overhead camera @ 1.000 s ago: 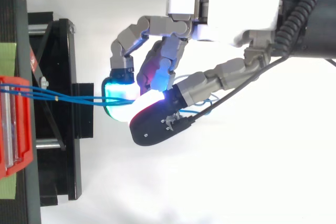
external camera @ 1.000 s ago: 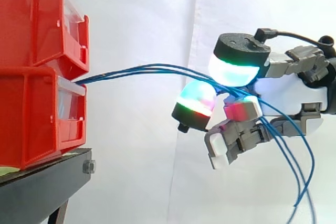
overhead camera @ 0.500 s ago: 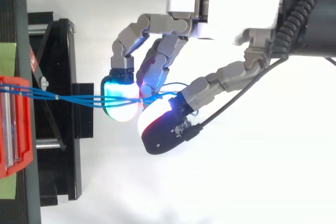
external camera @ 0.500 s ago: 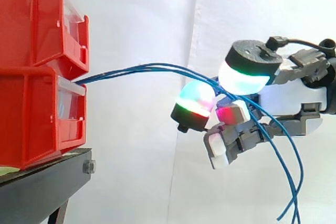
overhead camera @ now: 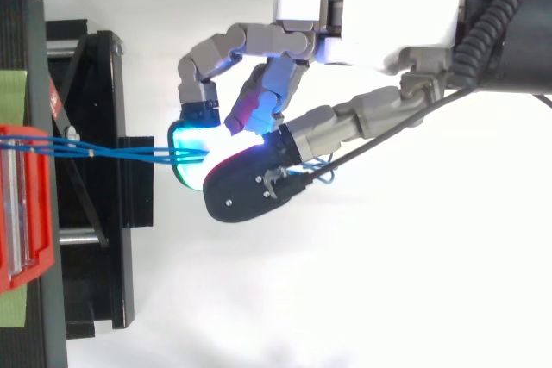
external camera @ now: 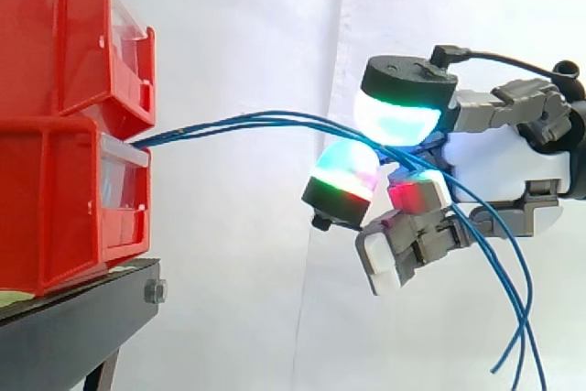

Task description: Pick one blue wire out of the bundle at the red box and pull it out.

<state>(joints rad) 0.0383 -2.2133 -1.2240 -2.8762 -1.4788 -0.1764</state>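
We see two red bins stacked on a black stand (external camera: 78,331), their fronts close to the edge of the stand that faces the robot. A thin bundle of blue wires (external camera: 238,122) comes out at the top front of the lower red bin (external camera: 64,208), just under the upper red bin (external camera: 64,34). The wires run almost level through the air, away from the stand, to the hand (external camera: 505,168).

The hand comes in from the right in front of the white curtain (external camera: 247,272), held level, away from the stand, with its palm side turned towards the bins. Its fingers (external camera: 342,182) are curled, and the glowing thumb pad is pressed down over a fingertip pad with the wires running between them, so the bundle is pinched. We cannot tell whether one wire or several are caught. The other fingers are folded in below. Past the hand, the loose wire ends hang down in long curves.

From above, the wires (overhead camera: 129,154) cross the stand (overhead camera: 95,239) and disappear under the dark back of the thumb.
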